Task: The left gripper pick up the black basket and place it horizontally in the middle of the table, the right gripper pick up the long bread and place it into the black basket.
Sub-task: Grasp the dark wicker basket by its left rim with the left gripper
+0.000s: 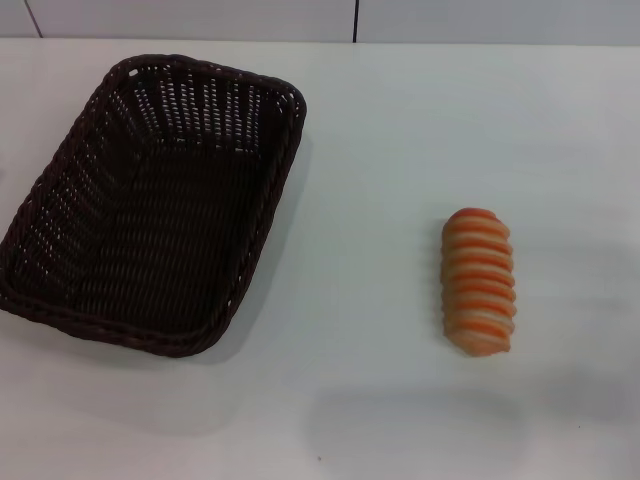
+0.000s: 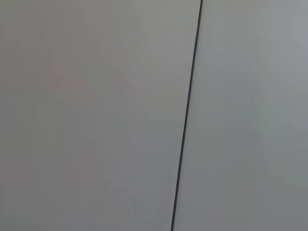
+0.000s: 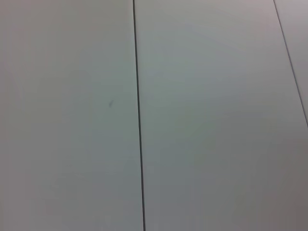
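Note:
The black basket point(image 1: 150, 205) lies at the left of the white table point(image 1: 380, 130) in the head view, its long side running front to back and slightly slanted; nothing is in it. The long bread point(image 1: 479, 282), striped orange and cream, lies at the right of the table, lengthwise front to back, well apart from the basket. Neither gripper shows in any view. Both wrist views hold only pale flat panels with thin dark seams.
The table's far edge meets a pale wall point(image 1: 200, 18) with dark vertical seams. Bare tabletop lies between the basket and the bread and along the front.

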Robot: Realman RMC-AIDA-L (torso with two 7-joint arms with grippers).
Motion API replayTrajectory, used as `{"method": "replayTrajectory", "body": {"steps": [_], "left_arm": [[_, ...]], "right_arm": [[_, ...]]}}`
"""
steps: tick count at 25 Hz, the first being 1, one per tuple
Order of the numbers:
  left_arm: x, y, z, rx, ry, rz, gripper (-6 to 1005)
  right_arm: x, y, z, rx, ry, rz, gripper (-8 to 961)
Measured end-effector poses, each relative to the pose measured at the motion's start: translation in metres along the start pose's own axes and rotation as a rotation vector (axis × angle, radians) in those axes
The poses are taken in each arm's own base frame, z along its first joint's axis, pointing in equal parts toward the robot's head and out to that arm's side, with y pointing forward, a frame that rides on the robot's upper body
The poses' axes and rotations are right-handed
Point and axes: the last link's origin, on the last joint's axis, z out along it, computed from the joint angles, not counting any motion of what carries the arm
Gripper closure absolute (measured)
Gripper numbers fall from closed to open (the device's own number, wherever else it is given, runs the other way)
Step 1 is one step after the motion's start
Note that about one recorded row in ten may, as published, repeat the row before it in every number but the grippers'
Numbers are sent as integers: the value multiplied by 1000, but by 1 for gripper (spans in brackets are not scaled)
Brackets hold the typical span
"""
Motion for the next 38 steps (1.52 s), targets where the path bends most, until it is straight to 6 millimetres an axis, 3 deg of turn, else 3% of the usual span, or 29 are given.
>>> {"method": "replayTrajectory", "body": {"steps": [18,22,31,33,38], "left_arm": [[1,1,2,-5,0,-14,136],[25,-2,21,-97,-91,-201,136],[71,14,53,-196,-388,-210,137],[91,26,62,-182,-544,-115,138],[106,45,69,-123,-731,47,138]], "right_arm": [[0,1,0,0,3,1,239],[0,1,-2,3,5,7,239],[0,-1,-5,13,9,7,240],[0,-1,-5,13,8,8,240],[0,-2,-6,14,8,8,240]]}}
